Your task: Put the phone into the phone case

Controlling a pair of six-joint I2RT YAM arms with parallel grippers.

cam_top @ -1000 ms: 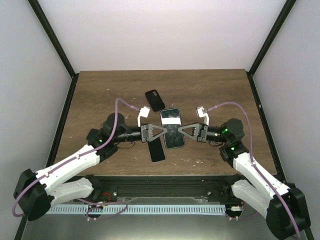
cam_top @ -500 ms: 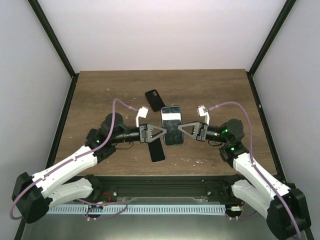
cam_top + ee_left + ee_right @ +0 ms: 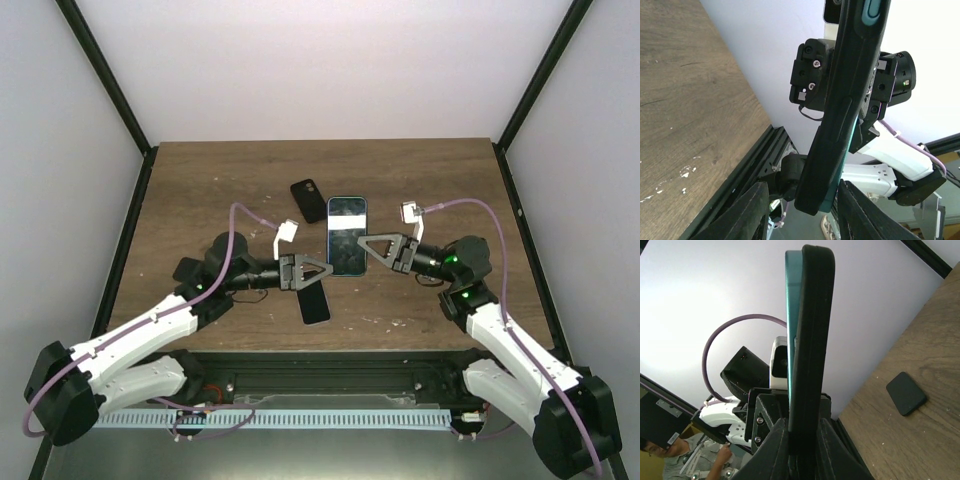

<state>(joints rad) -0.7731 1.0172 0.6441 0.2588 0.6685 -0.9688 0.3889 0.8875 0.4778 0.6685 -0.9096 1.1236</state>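
My right gripper (image 3: pixel 368 243) (image 3: pixel 804 440) is shut on the edge of the phone in its black case, a slab (image 3: pixel 346 235) with a dark glossy face, thick black sides (image 3: pixel 812 340) and a teal rim, and holds it above the table. My left gripper (image 3: pixel 322 271) (image 3: pixel 807 200) is open; its fingers (image 3: pixel 752 212) stand either side of the slab's near end (image 3: pixel 840 125) without touching it. Another phone (image 3: pixel 315 305), slim and black with a pale rim, lies on the table partly under the left gripper.
A small black cover with a corner camera cutout (image 3: pixel 309 200) (image 3: pixel 906 392) lies flat on the wooden table (image 3: pixel 200 200) behind the grippers. Black frame posts stand at the table's back corners, and a black rail runs along the near edge.
The right gripper has carried the slab up and toward the back of the table. The left gripper, earlier against the slab's left side, has stayed lower and lost that side contact.
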